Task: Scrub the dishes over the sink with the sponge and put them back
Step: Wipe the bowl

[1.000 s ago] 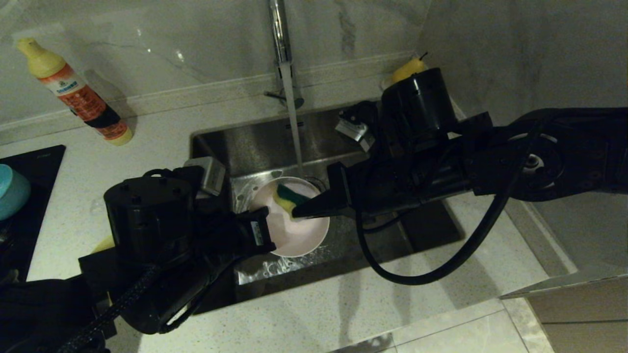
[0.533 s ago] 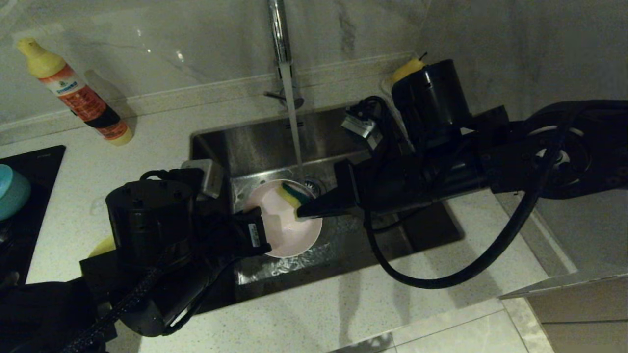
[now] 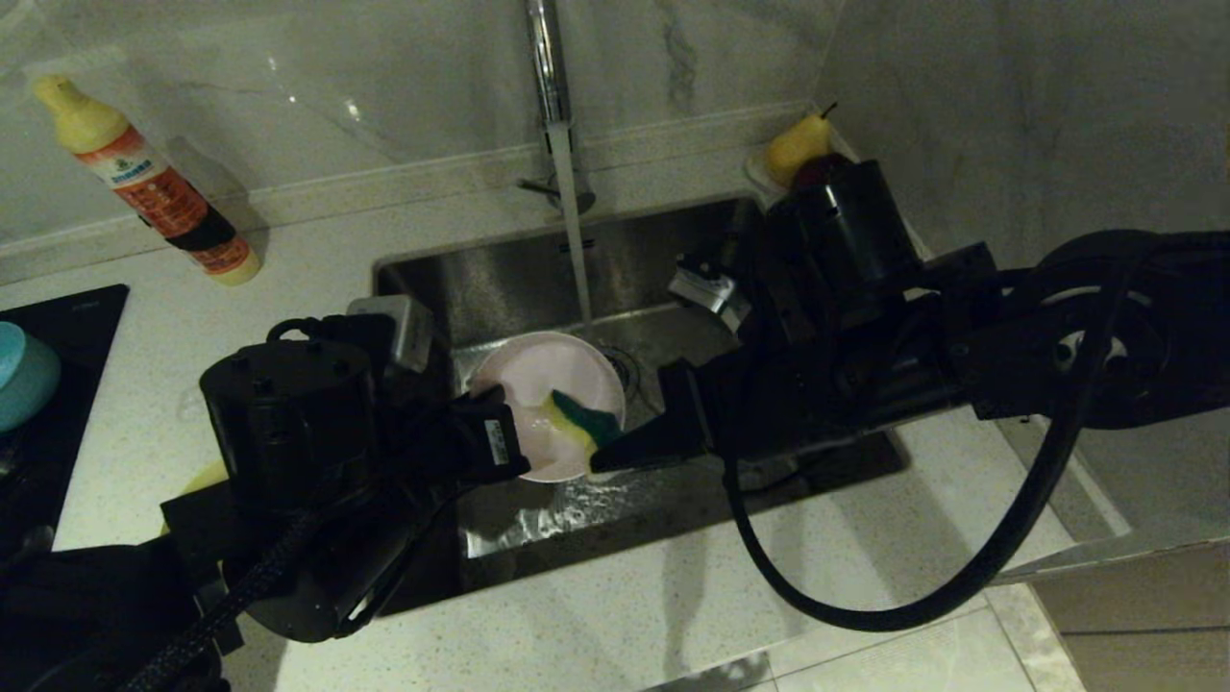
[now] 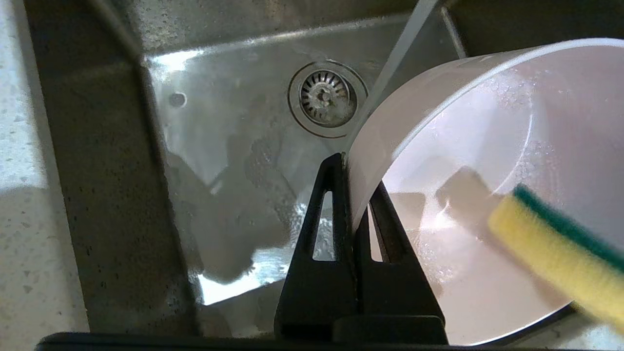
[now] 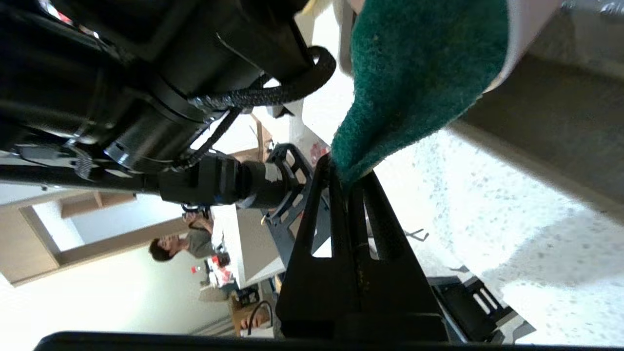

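The left gripper [image 4: 352,168] is pinching the rim of the pink bowl [image 3: 553,384], with 1 finger outside the wall and 1 inside. It is holding the bowl up over the sink [image 3: 509,279], tilted so the open side is showing. The bowl is wet inside, with small drops on it.

The right gripper [image 5: 341,170] is squeezing the sponge [image 3: 577,423] tight at 1 corner. The sponge is sticking out from the fingertips, with its green side and its yellow side both showing. It is pressing on the inside of the bowl, at the near right part.

Water is running down from the tap [image 3: 544,58] in a thin stream, just past the far edge of the bowl. The drain [image 4: 324,97] is sitting in the middle of the sink floor, and the floor around it is wet and shiny.

On the counter [image 3: 673,615], far to the left, a bottle [image 3: 144,183] with a yellow top is standing by the wall. At the far right corner of the sink, a yellow pear [image 3: 798,144] is peeking out behind the right arm. At the left edge, a blue bowl [image 3: 24,375] is sitting on the black stove [image 3: 67,317].
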